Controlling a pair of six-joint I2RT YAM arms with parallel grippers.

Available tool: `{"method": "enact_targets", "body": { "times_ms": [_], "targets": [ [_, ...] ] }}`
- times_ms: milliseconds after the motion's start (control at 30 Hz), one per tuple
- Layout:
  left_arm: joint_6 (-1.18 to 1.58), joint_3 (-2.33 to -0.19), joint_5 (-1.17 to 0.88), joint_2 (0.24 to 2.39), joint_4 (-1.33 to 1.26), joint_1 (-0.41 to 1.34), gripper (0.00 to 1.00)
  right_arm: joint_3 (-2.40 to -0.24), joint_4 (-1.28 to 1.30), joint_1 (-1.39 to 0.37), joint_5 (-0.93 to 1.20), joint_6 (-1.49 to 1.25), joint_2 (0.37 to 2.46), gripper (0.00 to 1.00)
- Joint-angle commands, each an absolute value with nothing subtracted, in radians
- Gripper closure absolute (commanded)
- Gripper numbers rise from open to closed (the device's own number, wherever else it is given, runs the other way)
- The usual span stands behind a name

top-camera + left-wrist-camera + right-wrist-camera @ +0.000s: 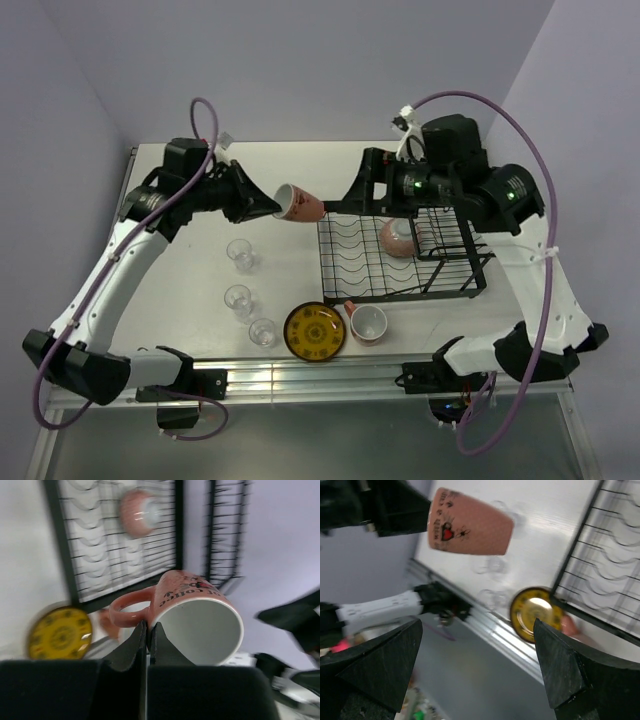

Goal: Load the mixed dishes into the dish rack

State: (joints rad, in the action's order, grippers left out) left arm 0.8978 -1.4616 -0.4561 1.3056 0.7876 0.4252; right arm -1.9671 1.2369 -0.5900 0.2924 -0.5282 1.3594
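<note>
My left gripper [272, 203] is shut on the rim of a salmon-pink mug [299, 204] and holds it on its side in the air, left of the black dish rack [350, 262]. In the left wrist view the fingers [148, 630] pinch the mug [200, 615] beside its handle. My right gripper [338, 207] is open and empty just right of the mug, which shows above its jaws [470, 522]. The pink bowl [398, 237] lies in the rack. A second mug [366, 322], the yellow plate [315, 331] and three glasses [240, 254] [238, 300] [262, 332] stand on the table.
The taller wire basket section [455, 245] is on the rack's right side under the right arm. The table's metal front edge [300, 375] runs just in front of the plate and second mug. Purple walls close in the back and sides.
</note>
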Motion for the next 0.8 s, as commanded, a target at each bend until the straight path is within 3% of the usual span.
{"method": "enact_targets", "body": {
  "times_ms": [0, 267, 467, 767],
  "targets": [
    [1.147, -1.384, -0.76, 1.233, 0.498, 0.376, 1.0, -1.921, 1.039, -0.516, 0.613, -0.58, 1.281, 0.01],
    [1.624, -1.151, -0.88, 1.146, -0.182, 0.376, 1.0, -1.78, 0.734, -0.468, 0.834, -0.777, 1.238, 0.02],
    [1.759, -1.117, -0.879, 1.126, -0.346, 0.376, 1.0, -1.783, 0.686, -0.454, 0.861, -0.819, 1.258, 0.02],
    [1.79, -1.14, -0.874, 1.111, -0.356, 0.376, 1.0, -1.798, 0.681, -0.44, 0.851, -0.793, 1.287, 0.03]
  ]
}}
